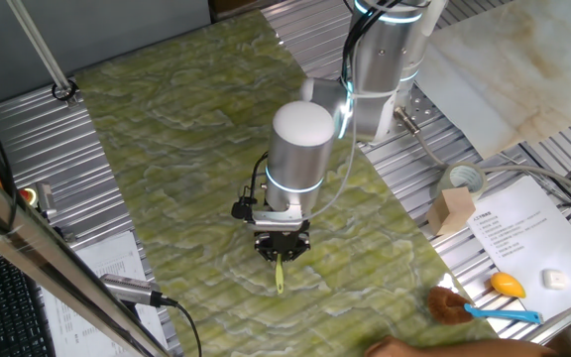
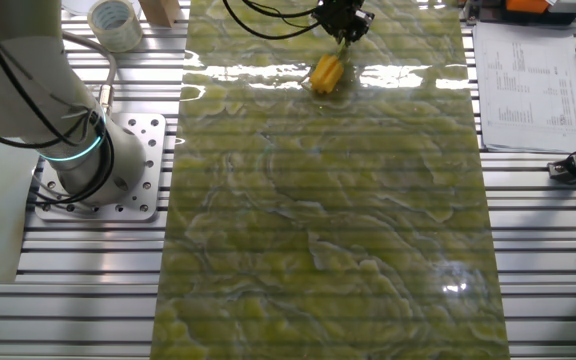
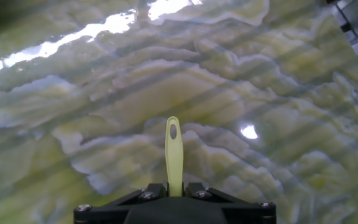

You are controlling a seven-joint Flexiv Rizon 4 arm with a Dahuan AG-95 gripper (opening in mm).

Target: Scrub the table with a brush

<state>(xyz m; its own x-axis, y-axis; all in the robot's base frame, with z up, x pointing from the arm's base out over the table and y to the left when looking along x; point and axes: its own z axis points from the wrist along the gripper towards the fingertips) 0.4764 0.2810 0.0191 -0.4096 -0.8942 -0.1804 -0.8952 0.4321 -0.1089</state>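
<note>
The table [image 1: 186, 149] is a yellow-green marbled sheet with pale veins, also filling the other fixed view [image 2: 328, 230] and the hand view [image 3: 104, 112]. My gripper [image 1: 282, 248] stands low over its near part, shut on the brush's thin yellow-green handle [image 1: 280, 274]. In the hand view the handle [image 3: 174, 149] sticks out from between the jaws, its tip with a hole pointing away. The brush's yellow blocky head [image 2: 327, 75] rests on the table just below the gripper [image 2: 343, 22] in the other fixed view. The head is hidden in the hand view.
A brown-bristled brush with a blue handle [image 1: 469, 307], a yellow object [image 1: 507, 285], a paper sheet [image 1: 523, 233], a wooden block [image 1: 454, 210] and a tape roll [image 1: 461, 178] lie right of the sheet. A beige marble slab [image 1: 504, 69] lies far right. The robot base [image 2: 93, 170] stands beside the sheet.
</note>
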